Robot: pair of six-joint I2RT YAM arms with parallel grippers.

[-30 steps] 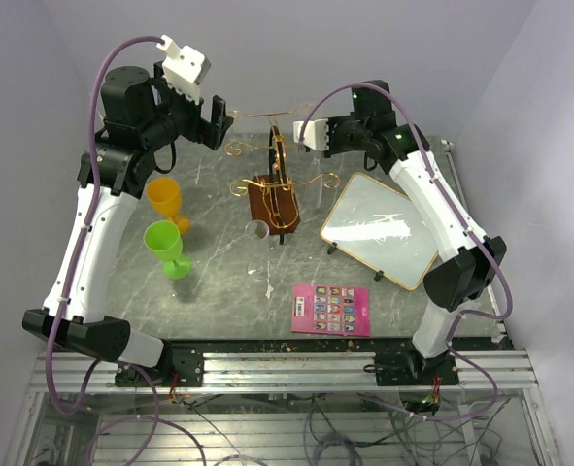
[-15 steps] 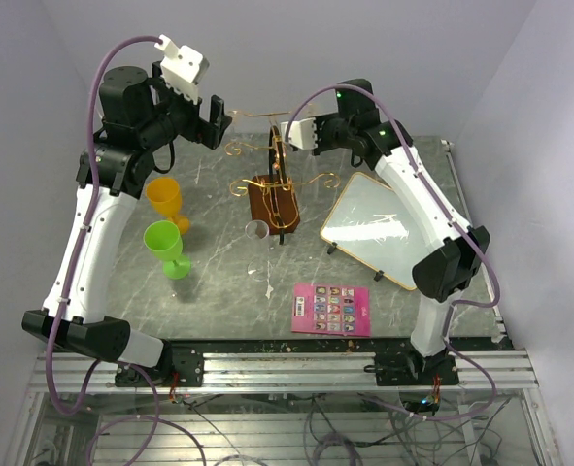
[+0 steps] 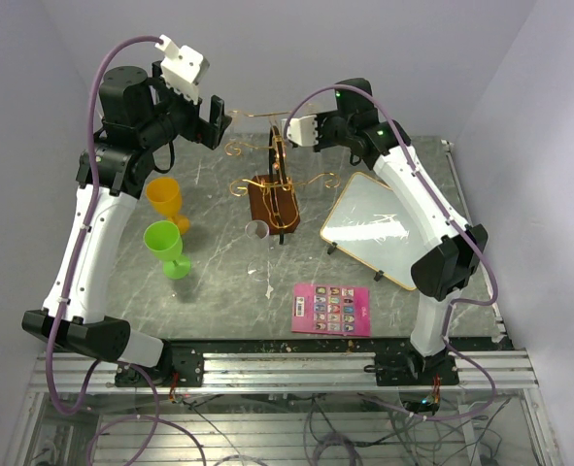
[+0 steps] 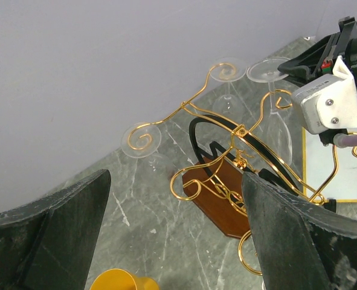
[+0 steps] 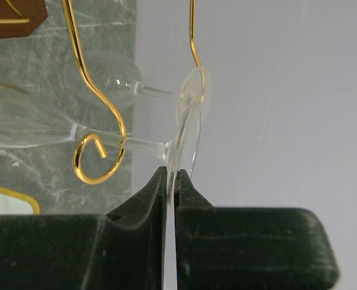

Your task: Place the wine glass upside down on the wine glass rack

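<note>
Standing behind the arms and looking down, I see that the right gripper (image 3: pixel 287 127) has come further to the left than one second ago. It is now at the top of the wine glass rack (image 3: pixel 275 183). The left gripper (image 3: pixel 215 118) has stayed high at the other side of the rack and does not touch it. On the table (image 3: pixel 219 282) I count one rack, one orange cup (image 3: pixel 163 196), one green cup (image 3: pixel 165 243), one pink card (image 3: pixel 332 309) and one white board (image 3: pixel 379 231) in a gold frame.

From the left wrist, the left gripper's fingers (image 4: pixel 51 223) are spread wide and carry nothing. Between them stands the rack, gold wire on a brown block. The wine glass (image 4: pixel 266 70) hangs at an upper arm on the right side of the rack, upside down. Its foot is on top, and the stem and bowl point down to the table, so the long axis is almost upright. The right gripper bites the edge of the foot. I count three clear round feet at the upper scrolls, this one included.

From the right wrist, the two fingers are almost together, with only the thin rim of the foot pinched between them. The stem passes inside a gold hook (image 5: pixel 96 157). A second glass (image 5: pixel 115 77) hangs just behind, its foot at another scroll. Here I count two glasses.
</note>
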